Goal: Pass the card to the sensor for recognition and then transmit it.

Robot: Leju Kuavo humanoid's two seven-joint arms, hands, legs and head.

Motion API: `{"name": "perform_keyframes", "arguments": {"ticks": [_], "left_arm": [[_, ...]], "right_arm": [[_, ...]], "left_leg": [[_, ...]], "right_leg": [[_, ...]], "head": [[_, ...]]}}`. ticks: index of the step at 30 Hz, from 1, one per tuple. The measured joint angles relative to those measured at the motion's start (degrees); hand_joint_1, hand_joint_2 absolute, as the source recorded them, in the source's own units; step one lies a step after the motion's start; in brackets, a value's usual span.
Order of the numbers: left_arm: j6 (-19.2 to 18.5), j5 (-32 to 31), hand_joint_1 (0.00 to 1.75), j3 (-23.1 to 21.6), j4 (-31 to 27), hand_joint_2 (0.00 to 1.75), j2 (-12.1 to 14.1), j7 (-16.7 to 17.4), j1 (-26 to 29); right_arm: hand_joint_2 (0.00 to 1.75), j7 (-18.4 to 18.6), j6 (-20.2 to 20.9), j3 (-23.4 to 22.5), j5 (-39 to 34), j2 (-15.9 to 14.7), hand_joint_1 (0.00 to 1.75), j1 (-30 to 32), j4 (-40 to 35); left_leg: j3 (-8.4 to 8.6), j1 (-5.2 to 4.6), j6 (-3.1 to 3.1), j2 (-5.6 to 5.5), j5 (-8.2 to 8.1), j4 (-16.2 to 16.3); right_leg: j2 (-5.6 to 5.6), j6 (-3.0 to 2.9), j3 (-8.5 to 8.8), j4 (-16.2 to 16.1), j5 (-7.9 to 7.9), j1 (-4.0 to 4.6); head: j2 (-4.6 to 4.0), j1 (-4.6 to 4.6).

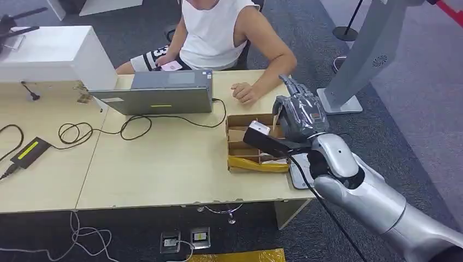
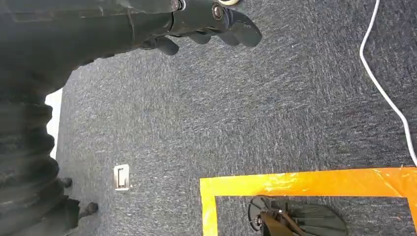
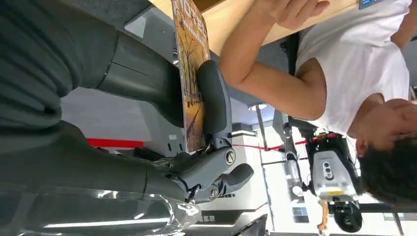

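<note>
We have the card (image 3: 189,73) pinched edge-on between the thumb and fingers of our right hand (image 1: 300,114), held up above the cardboard box (image 1: 256,143) at the right end of the table (image 1: 164,169). From the head camera the back of the hand hides the card, so we read the hold from the wrist camera, where the printed face stands against the thumb. We judge that the pick-up is done and the pass to the sensor comes next; we cannot tell for certain which thing is the sensor, though a small black device (image 1: 31,150) lies far off at the table's left end. Reaching it would call for a long sweep across the table, keeping the card level and the hold firm. In the way are the laptop (image 1: 158,93), its looping cables (image 1: 131,125), and the person's arm (image 1: 267,71) resting just beside the box. The middle of the tabletop gives open room. Our left hand (image 2: 206,19) hangs over the carpet, fingers curled in with nothing in them.
</note>
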Motion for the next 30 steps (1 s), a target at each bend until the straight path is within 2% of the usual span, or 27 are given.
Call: {"name": "perform_keyframes", "arguments": {"ticks": [24, 28, 30], "left_arm": [[0.2, 0.3, 0.00, 0.0, 0.0, 1.75, 0.0, 0.0, 0.0], [0.3, 1.0, 0.00, 0.0, 0.0, 1.75, 0.0, 0.0, 0.1], [0.5, 1.5, 0.00, 0.0, -0.2, 1.75, 0.0, -0.2, 0.4]], "right_arm": [[1.75, 0.0, -0.3, 0.0, -0.6, 0.1, 1.75, 0.0, 0.0], [1.75, 0.7, -1.5, -0.1, -1.6, 0.0, 1.75, 0.7, 0.0], [1.75, 1.1, -4.1, -0.8, -3.1, -0.6, 1.75, 2.1, 0.0]], "left_leg": [[0.02, 0.00, 0.00, 0.01, 0.00, 0.0], [0.06, 0.00, 0.00, 0.04, 0.00, 0.0], [0.09, 0.00, 0.00, 0.04, -0.01, 0.0]], "right_leg": [[0.01, 0.00, 0.00, 0.0, 0.00, 0.00], [0.05, 0.00, 0.00, 0.0, 0.00, 0.00], [0.06, 0.00, 0.02, 0.0, 0.00, 0.00]], "head": [[0.00, 0.00], [0.00, 0.00], [0.00, -0.02]]}}
